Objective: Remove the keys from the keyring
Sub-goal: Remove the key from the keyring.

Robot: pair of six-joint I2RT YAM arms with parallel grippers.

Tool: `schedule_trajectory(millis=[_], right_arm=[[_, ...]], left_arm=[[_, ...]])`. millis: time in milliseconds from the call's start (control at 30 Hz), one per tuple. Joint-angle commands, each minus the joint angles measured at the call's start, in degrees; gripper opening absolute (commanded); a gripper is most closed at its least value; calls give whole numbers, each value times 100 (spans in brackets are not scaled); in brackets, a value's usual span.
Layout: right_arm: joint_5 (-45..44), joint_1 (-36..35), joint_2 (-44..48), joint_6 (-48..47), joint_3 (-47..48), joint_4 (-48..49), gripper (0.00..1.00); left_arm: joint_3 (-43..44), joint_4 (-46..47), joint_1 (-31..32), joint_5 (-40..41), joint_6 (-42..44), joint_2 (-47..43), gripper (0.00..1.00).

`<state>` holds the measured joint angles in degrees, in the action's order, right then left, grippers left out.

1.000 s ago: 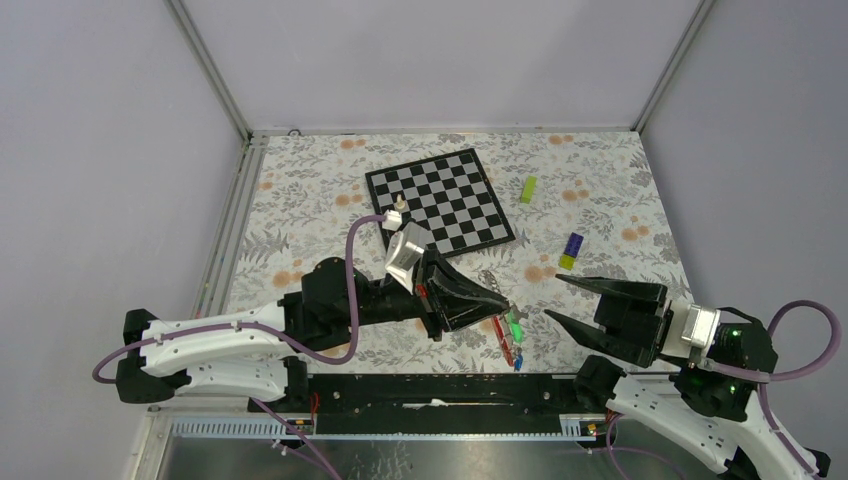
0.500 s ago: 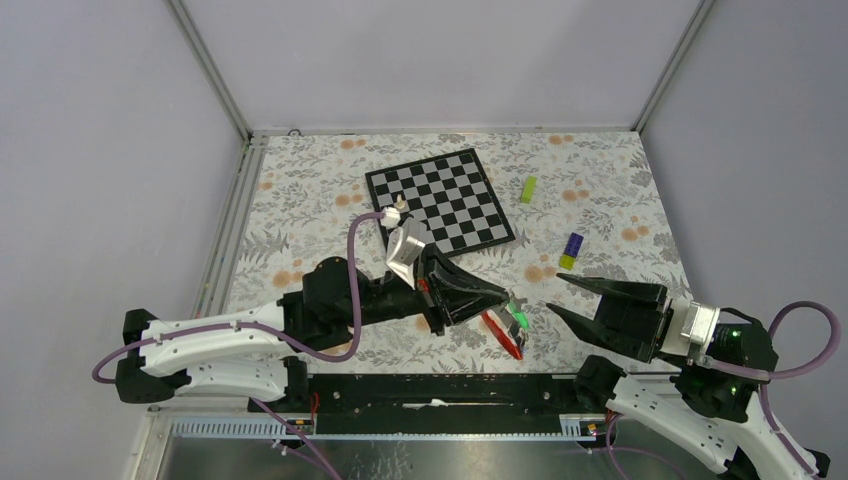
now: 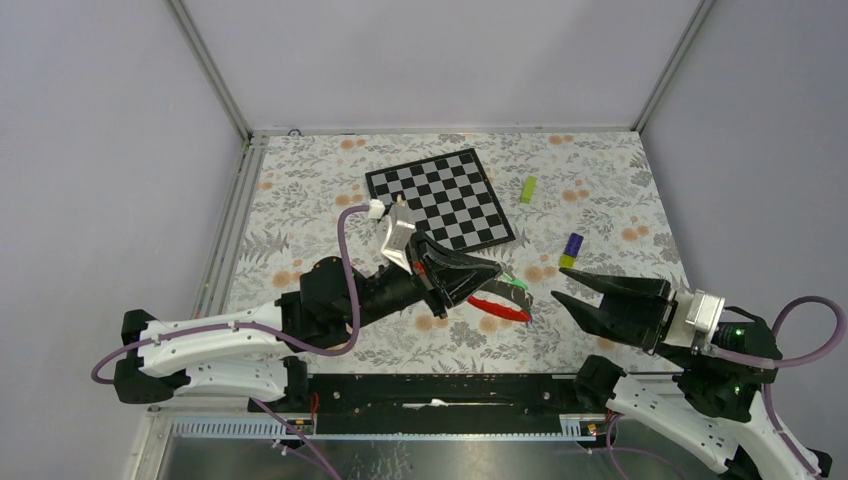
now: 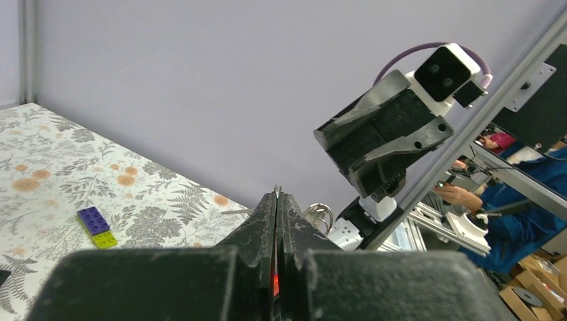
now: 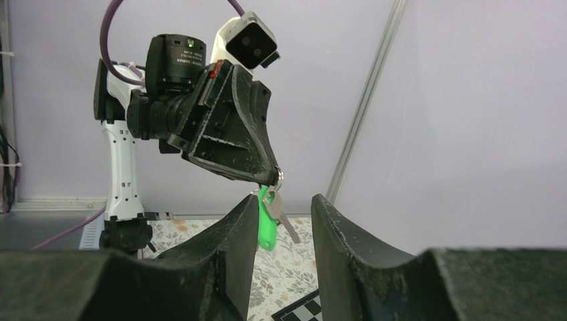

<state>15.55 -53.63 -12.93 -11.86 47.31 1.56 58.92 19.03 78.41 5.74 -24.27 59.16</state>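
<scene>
My left gripper (image 3: 497,272) is shut on the keyring (image 4: 319,215) and holds it in the air above the near part of the table. A red strap (image 3: 497,306) hangs in a loop under the fingers, and some red shows between the closed jaws. The keys (image 5: 273,224), one with a green head and one plain silver, dangle from the left gripper's tips (image 5: 273,176). My right gripper (image 3: 566,285) is open and points left at them, a short way off. In the right wrist view the keys hang in the gap of that gripper (image 5: 285,199).
A chessboard (image 3: 440,200) lies at the back middle of the floral table. A lime-green block (image 3: 528,189) sits to its right. A purple-and-yellow block (image 3: 572,249) lies just beyond the right gripper. Metal frame posts stand at the back corners.
The left gripper has turned a little with the keyring in the air, and the red strap now hangs in a loop. The right gripper's jaws have narrowed.
</scene>
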Motion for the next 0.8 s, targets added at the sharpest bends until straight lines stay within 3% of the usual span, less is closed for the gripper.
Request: schedule_trajectory(millis=[0, 300, 767], right_arm=[[250, -25, -365, 414, 355, -33, 42], [1532, -25, -1187, 1104, 341, 203, 41], [869, -24, -1259, 1151, -435, 1048, 34]], left_arm=[[160, 340, 25, 553, -84, -119, 0], [154, 492, 25, 923, -129, -54, 0], [126, 607, 25, 782, -163, -38, 0]])
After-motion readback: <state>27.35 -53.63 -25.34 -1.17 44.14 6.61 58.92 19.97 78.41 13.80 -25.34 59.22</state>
